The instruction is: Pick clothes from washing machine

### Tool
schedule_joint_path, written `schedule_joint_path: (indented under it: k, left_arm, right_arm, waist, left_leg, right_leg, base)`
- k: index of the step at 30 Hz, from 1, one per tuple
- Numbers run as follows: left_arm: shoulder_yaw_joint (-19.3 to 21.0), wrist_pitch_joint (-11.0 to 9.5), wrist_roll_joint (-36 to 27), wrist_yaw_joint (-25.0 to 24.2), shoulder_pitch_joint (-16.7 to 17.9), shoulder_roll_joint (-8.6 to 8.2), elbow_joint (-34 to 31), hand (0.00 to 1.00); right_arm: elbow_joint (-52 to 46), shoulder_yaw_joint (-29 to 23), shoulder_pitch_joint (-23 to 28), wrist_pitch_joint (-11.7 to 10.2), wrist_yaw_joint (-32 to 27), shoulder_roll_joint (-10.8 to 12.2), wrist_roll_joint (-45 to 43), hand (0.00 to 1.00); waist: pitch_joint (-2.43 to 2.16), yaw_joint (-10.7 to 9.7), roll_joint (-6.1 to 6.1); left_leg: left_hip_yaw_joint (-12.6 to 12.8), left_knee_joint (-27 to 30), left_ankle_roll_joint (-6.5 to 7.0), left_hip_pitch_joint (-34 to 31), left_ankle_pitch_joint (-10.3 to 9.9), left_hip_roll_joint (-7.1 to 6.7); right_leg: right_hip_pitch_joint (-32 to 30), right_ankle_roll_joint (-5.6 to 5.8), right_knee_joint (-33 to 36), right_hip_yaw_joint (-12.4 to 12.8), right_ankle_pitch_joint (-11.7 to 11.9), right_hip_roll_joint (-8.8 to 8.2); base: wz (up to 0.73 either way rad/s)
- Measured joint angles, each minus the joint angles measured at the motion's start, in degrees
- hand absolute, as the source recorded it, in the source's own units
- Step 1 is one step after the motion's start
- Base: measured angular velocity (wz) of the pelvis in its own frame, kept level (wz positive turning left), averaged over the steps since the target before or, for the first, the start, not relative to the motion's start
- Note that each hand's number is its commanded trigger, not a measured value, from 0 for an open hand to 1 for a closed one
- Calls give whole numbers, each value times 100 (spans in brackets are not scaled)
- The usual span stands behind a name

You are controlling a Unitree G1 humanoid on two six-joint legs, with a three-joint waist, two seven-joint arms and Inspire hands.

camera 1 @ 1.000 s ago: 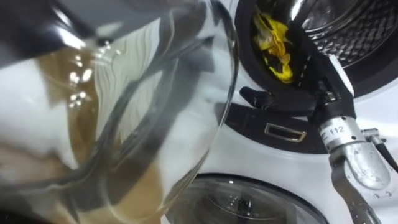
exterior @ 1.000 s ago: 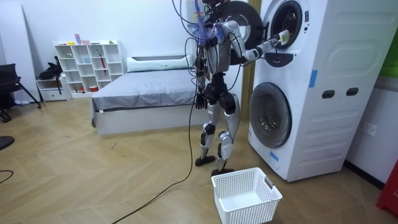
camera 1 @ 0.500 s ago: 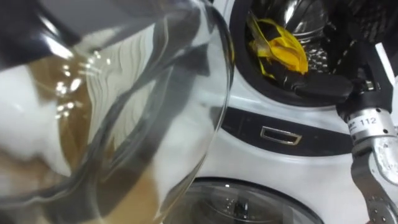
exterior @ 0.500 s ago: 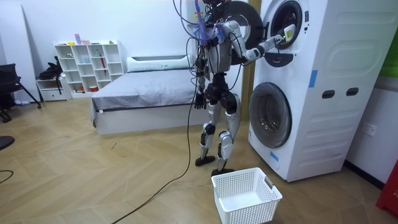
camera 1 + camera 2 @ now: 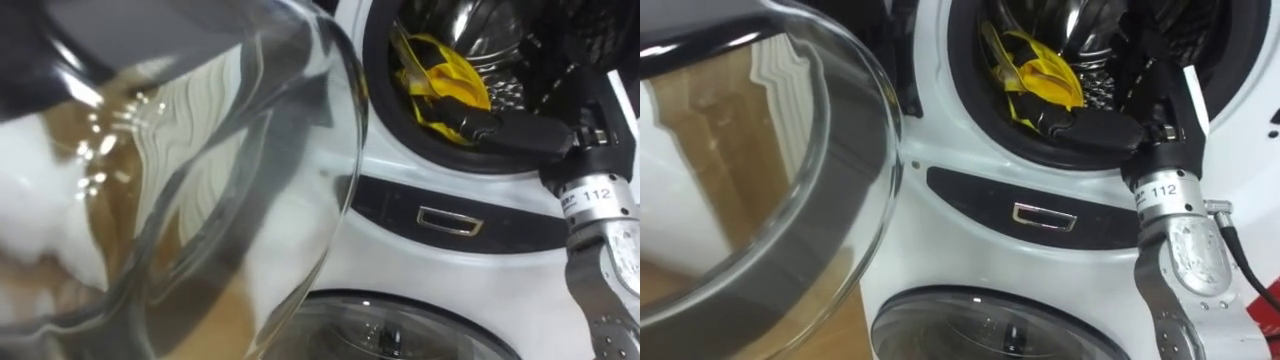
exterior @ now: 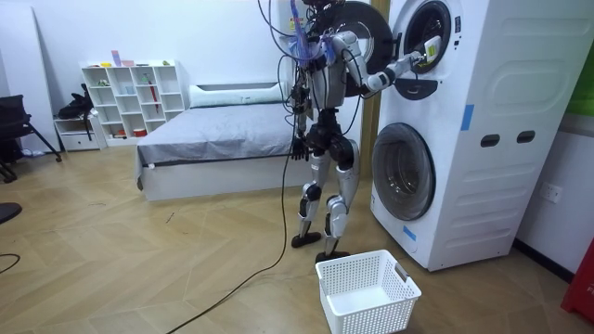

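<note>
The robot stands right up against the stacked washing machine, and the right hand is now inside the mouth of the upper drum. A second ago it sat at the lower rim, below the yellow cloth. It has since slid forward and up, and now it's touching the cloth's lower edge.

The fingers look stretched out long and spread apart, with their tips against the yellow folds. No curl around the fabric shows yet. The cloth itself has not left the drum and lies bunched at the front, near the door seal.

The open glass door swings wide on the robot's left and is well clear of the reach. The left hand hangs by the hip in the room view.

So the approach looks finished and the grasp is what's left. The next call is probably to close on a good bunch of fabric and draw it out over the rim. The white basket waits on the floor by the robot's feet, in front of the lower machine.

The risk is a thin pinch that slips as the cloth drags across the seal.
</note>
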Motion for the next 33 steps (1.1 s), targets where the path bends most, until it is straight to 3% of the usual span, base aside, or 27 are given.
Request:
schedule_joint_path:
  k: [4, 7, 9, 10, 14, 18, 21, 27, 30, 33]
  left_arm:
    - [13, 6, 6, -102, -22, 10, -2, 0]
    - [14, 23, 6, -221, -20, 34, -42, 0]
    - [9, 56, 10, -245, -67, 32, -40, 0]
    - [9, 64, 26, -251, -73, 32, -40, 0]
    - [11, 159, 117, -255, -76, 62, 16, 0]
    - [12, 265, 160, -293, -27, 131, 6, 0]
    - [11, 337, 159, -298, -11, 125, -6, 0]
    - [69, 456, 150, -372, -90, 139, -10, 0]
    - [176, 514, 150, -459, -90, 141, -58, 0]
    - [238, 664, 154, -522, -96, 140, -141, 0]
  right_arm:
    - [101, 7, -23, 3, 135, -37, -456, 0]
    - [451, 60, -274, 9, 236, -38, -743, 0]
    - [859, 62, -613, 136, 276, -82, -747, 0]
    - [968, 62, -701, 182, 284, -119, -747, 0]
    - [2045, 63, -1547, 419, 299, -487, -680, 0]
    - [2712, 90, -2038, 459, 368, -930, -708, 0]
    - [3211, 265, -2316, 507, 420, -1161, -709, 0]
    - [4064, 306, -2706, 616, 653, -1166, -704, 0]
    - [4188, 285, -2754, 678, 778, -1174, -675, 0]
    - [4442, 287, -2995, 893, 1011, -1228, -667, 0]
  waist:
    - [-12, 44, -47]
    - [36, 93, -152]
    - [-2, 130, -299]
    - [7, 137, -305]
    - [-1, 220, -441]
    - [-35, 257, -503]
    - [-2, 311, -486]
    - [39, 326, -578]
    - [20, 319, -607]
    - [7, 294, -623]
  left_leg:
    - [-9, 0, -1, -12, 1, 0]
    - [-13, 9, -8, -18, 8, -14]
    - [-24, 51, -10, -129, 14, -77]
    - [-41, 70, -9, -148, 13, -81]
    - [-107, 115, 7, -176, 3, -90]
    - [-269, 126, 3, -208, 6, -75]
    - [-290, 126, 1, -199, 8, -64]
    - [-303, 123, 0, -215, 8, -75]
    - [-308, 110, 0, -216, 7, -75]
    - [-322, 110, -1, -234, 6, -81]
  right_leg:
    - [-5, 0, 6, -9, 0, -8]
    - [-20, -2, 18, 9, -2, -43]
    - [-117, -12, 14, 28, -4, -37]
    - [-119, -11, 14, 22, -3, -35]
    - [-95, -1, -1, -19, 1, -41]
    - [-68, 0, -1, -228, 1, -46]
    - [-36, 2, -10, -250, -1, -45]
    - [4, 19, -95, -314, -12, -56]
    - [3, 19, -100, -318, -11, -50]
    - [-18, 19, -95, -319, -11, -49]
  base:
    - [1]
    - [-5]
    - [-7]
    - [7]
    - [9]
    - [22]
    - [11]
    - [3]
    - [0]
    - [0]
